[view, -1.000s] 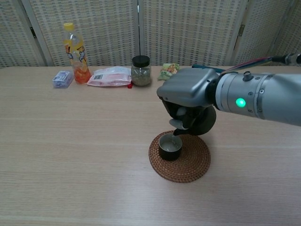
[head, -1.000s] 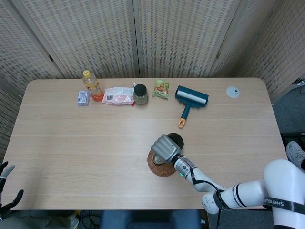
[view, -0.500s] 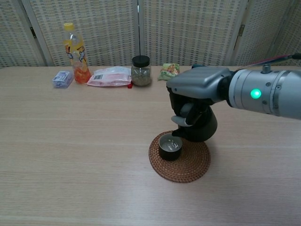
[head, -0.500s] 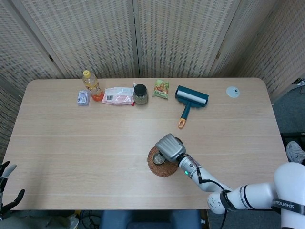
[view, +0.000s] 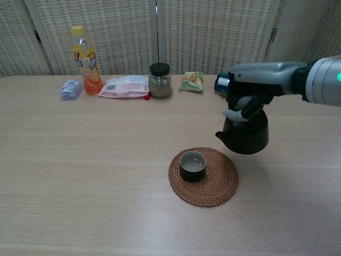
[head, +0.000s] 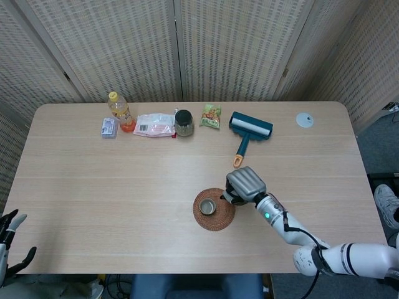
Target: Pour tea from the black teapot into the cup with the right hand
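Two views, head first: the right hand [head: 245,182] covers the black teapot [head: 229,197], only a dark sliver showing at the right rim of the woven coaster [head: 214,210], toward the table's [head: 93,187] near edge. The cup [head: 207,207] sits on the coaster, left of the hand. The left hand [head: 11,233], fingers spread and empty, hangs off the near-left corner.

Chest view: fingers wrapped around the handle hold the teapot upright, clear of the table, spout pointing left at the cup, which holds pale tea. Pouring looks finished; setting the pot down probably remains.

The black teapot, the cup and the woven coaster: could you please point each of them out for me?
black teapot [view: 248,140], chest view, on its lower body.
cup [view: 192,166], chest view, on its front wall.
woven coaster [view: 216,186], chest view, on its bare right part.
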{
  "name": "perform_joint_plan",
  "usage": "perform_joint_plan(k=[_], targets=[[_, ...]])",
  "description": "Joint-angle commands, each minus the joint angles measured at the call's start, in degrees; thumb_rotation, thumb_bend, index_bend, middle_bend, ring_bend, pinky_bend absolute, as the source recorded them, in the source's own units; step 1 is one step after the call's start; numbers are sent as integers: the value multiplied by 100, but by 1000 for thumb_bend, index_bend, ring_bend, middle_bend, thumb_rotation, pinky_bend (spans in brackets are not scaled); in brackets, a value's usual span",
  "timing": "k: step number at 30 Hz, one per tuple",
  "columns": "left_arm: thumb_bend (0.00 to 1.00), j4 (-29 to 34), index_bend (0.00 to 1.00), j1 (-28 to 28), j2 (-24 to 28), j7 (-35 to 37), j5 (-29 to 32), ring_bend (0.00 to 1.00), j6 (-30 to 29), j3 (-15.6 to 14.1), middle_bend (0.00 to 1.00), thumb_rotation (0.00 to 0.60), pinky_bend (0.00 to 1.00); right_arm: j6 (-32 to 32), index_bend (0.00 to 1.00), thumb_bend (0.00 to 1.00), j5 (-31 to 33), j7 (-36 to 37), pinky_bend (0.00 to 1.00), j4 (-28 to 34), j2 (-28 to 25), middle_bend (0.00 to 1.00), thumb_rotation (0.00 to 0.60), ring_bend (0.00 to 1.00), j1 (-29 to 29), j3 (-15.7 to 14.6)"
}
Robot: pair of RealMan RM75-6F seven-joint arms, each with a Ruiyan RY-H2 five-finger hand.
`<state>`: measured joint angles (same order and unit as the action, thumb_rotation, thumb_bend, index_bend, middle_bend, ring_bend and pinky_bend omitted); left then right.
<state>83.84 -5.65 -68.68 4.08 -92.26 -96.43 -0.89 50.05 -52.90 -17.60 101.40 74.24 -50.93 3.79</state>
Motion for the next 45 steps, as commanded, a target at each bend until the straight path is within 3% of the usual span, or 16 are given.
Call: perform_joint_plan(k=[1, 21, 24, 28, 30, 35, 38, 40, 45], targets=[[293, 0, 147, 12, -7, -15, -12, 87, 19, -10, 68, 600, 15, -137, 1000, 636, -235, 588, 559, -249, -194, 1000, 555, 961, 267, 91], [293, 106, 146, 81, -83, -206, -55, 87, 153, -66, 68, 600, 15, -266, 1000, 605, -1090, 1816, 559, -1773, 189, 1000, 557, 961, 924, 38], [293, 121, 146, 92, -76, -227, -59, 87, 155, -61, 68, 600, 15, -314, 1000, 524, -1173, 1960, 559, -1948, 303, 1000, 557, 961, 960, 61], [293, 140, 146, 92, -68, -249, -55, 88, 156, -64, 68, 600, 15, -394, 1000, 255, -1271, 2113, 559, -2090, 410, 1000, 555, 961, 977, 100], [294, 149, 146, 88, -65, -250, -47, 87, 151, -64, 68, 600, 15, -428, 1000, 170, -1323, 2172, 559, -2134, 443, 1000, 556, 961, 982, 119], [293, 157, 146, 81, -58, -260, -39, 87, 148, -69, 68, 600, 15, -470, 1000, 150, -1398, 2160, 558, -2209, 488, 1000, 556, 961, 997, 131], [293, 163, 147, 85, -53, -260, -39, 87, 147, -67, 68, 600, 15, -471, 1000, 146, -1451, 2156, 451, -2190, 479, 1000, 556, 961, 1016, 144], [293, 162, 147, 88, -53, -259, -43, 87, 149, -69, 68, 600, 15, -486, 1000, 144, -1477, 2171, 306, -2166, 462, 1000, 557, 960, 1024, 150], [293, 159, 147, 98, -63, -260, -46, 87, 157, -68, 68, 600, 15, -504, 1000, 143, -1510, 2075, 155, -2143, 448, 1000, 557, 959, 1030, 160]])
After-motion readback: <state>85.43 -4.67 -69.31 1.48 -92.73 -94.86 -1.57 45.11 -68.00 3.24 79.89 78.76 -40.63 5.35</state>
